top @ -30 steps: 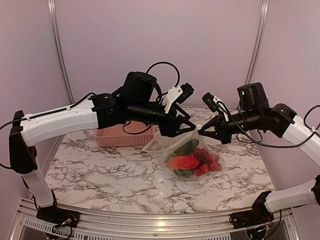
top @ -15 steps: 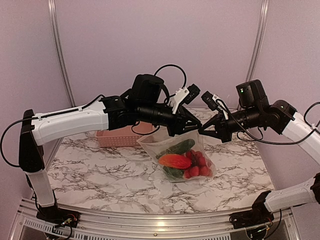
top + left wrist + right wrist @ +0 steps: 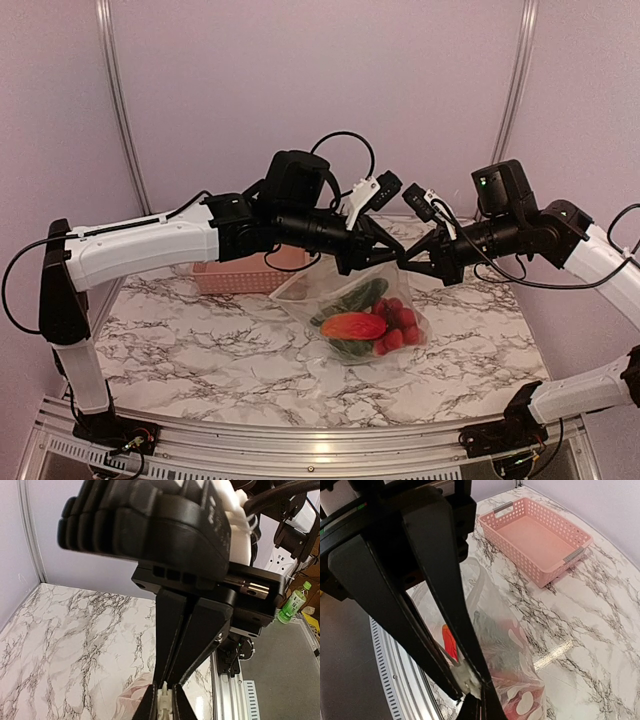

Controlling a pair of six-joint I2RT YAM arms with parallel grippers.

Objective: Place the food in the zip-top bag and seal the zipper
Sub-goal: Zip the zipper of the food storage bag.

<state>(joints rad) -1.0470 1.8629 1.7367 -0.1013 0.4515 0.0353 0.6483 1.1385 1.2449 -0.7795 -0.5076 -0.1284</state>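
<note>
Pincers meet almost tip to tip over the marble table (image 3: 190, 350) in the overhead view. The left pincer (image 3: 384, 254) and the right pincer (image 3: 404, 259) each pinch the top edge of the zip-top bag (image 3: 365, 310), which hangs below them. The food (image 3: 385, 325) lies bunched in its bottom, red, green and orange pieces together. I can't tell whether the bag's underside rests on the table. A pink basket (image 3: 240, 275) stands farther back, to the left.

From the left wrist, the fingers (image 3: 200, 645) are squeezed narrow on a pale bit of the bag's edge.

From the right wrist, that pincer's fingers (image 3: 445, 605) clamp the edge too, with the dotted bag sagging below and the basket well apart beyond.
</note>
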